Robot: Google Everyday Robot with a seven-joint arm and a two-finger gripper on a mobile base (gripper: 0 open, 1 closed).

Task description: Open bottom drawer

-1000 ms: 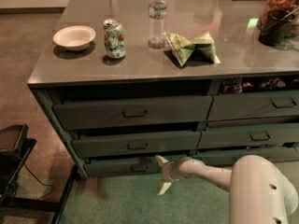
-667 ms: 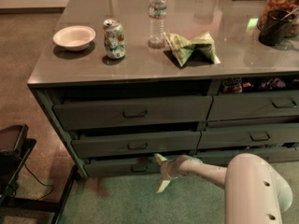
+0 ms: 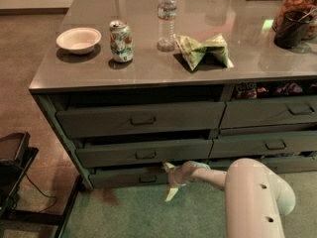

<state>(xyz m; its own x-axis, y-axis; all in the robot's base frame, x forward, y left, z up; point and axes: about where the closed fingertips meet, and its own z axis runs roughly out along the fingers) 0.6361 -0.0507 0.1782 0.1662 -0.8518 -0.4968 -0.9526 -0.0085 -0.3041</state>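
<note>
Three drawers stacked under a grey tabletop point(image 3: 148, 76), with the tool point(image 3: 170, 181) low at the bottom drawer point(image 3: 119, 178).

From the left, the tabletop carries a white bowl point(image 3: 78, 39), a can point(image 3: 121, 41), a water bottle point(image 3: 167, 18) and a crumpled green bag point(image 3: 202, 50). Below them, the bottom drawer is the thinnest front of the left stack, just above the floor. The tool sits just right of its loop pull point(image 3: 147, 178), spread wide, with one finger point(image 3: 169, 167) at the front's right end and the other angled down. The white arm point(image 3: 252, 192) reaches in from the near right.
</note>
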